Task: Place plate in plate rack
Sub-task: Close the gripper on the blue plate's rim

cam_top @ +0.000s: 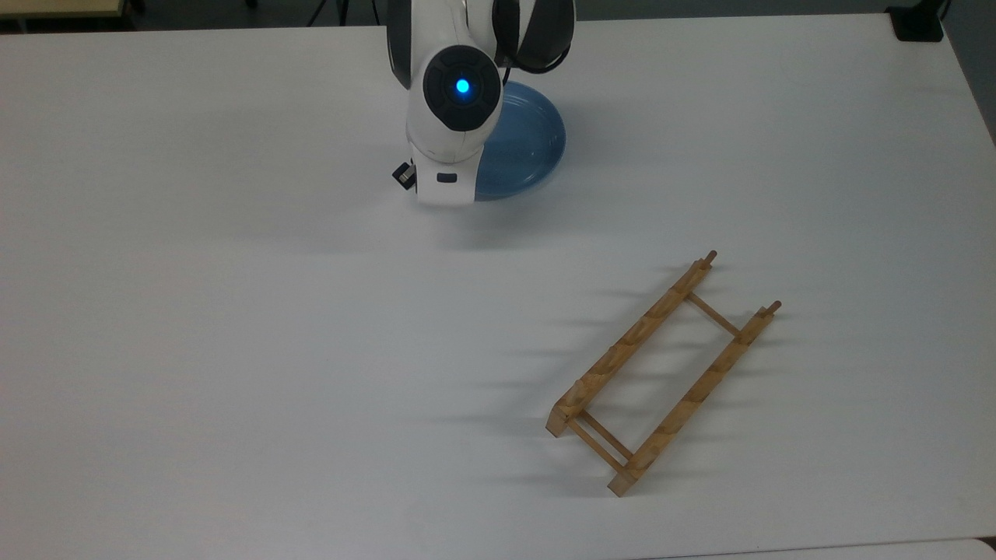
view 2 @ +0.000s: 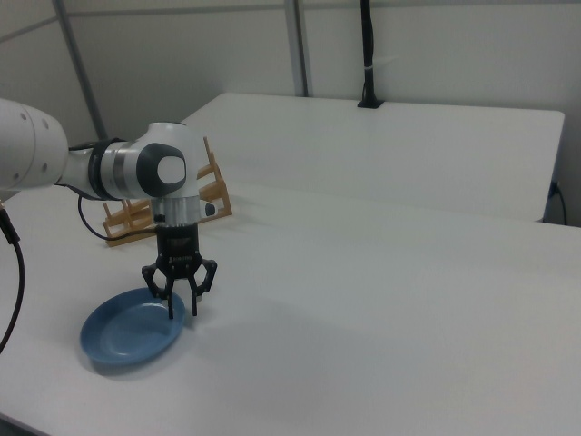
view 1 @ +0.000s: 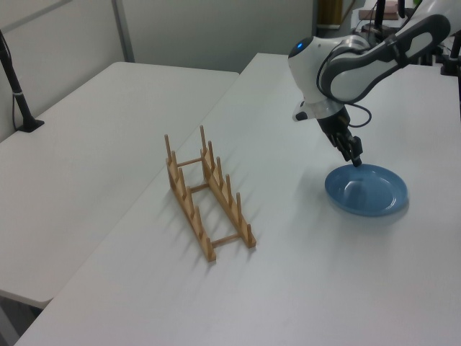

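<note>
On the white table [view 2: 381, 300], nearest in the right view, the plate [view 2: 130, 331] lay flat and right side up. Gripper [view 2: 182, 309] pointed down at a tilt over the plate's rim on the right view's right, fingers spread apart with the rim between them; whether they touched it could not be told. Nothing was held. Behind the arm [view 2: 136, 173], the plate rack [view 2: 136, 218] stood upright and empty, well apart from the plate, lying diagonally in the top view.
</note>
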{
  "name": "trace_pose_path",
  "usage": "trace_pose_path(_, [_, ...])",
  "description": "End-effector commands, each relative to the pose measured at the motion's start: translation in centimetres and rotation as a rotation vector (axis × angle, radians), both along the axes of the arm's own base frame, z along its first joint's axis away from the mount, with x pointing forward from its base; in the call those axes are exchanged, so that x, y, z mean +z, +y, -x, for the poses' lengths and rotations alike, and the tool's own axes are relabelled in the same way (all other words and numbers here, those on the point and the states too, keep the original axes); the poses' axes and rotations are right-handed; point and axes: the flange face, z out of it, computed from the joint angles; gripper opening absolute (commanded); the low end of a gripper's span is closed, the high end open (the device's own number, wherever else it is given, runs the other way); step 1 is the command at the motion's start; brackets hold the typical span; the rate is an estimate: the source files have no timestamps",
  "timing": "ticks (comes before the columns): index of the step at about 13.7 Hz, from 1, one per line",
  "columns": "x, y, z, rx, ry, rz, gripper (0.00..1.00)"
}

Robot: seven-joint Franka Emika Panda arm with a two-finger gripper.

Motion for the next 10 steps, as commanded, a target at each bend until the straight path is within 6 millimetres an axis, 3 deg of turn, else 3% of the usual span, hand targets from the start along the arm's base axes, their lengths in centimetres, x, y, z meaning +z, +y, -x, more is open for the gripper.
trace_pose_path(1, [-0.1,0.3,0.1,0.039,-0.011,0.003,0.17])
trace_pose_path(2, [-0.2,0.3,0.1,0.036,-0.010,0.004,0.10])
trace_pose_path(5, [-0.4,0.6,0.1,0.041,-0.005,0.005,0.07])
trace_pose_path(7, [-1.2,0.6,0.2,0.035,0.007,0.009,0.12])
trace_pose_path(8, [-1.2,0.7,0.1,0.034,0.007,0.010,0.25])
trace_pose_path(10, [-1.2,0.7,0.1,0.031,0.006,0.011,0.31])
